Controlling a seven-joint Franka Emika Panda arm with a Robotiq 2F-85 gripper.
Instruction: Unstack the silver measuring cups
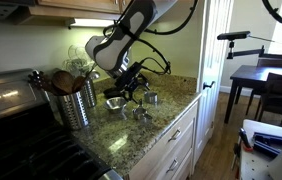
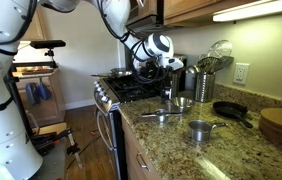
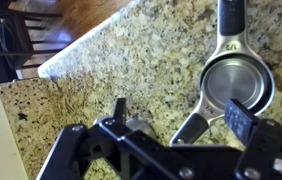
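Nearest the wrist camera, the gripper (image 3: 179,112) hangs with its jaws apart. One finger (image 3: 239,115) is over the rim of the nested silver measuring cups (image 3: 236,85), probably placed so that one cup's wall can be pinched and lifted free. The cups' two handles splay apart. They rest on the granite tabletop (image 3: 131,50) near the utensil canister (image 1: 76,100), and a lone cup (image 1: 151,98) lies farther from that canister. The arm (image 1: 131,30) arches down from above, wrist tipped so the jaws point at the tabletop.
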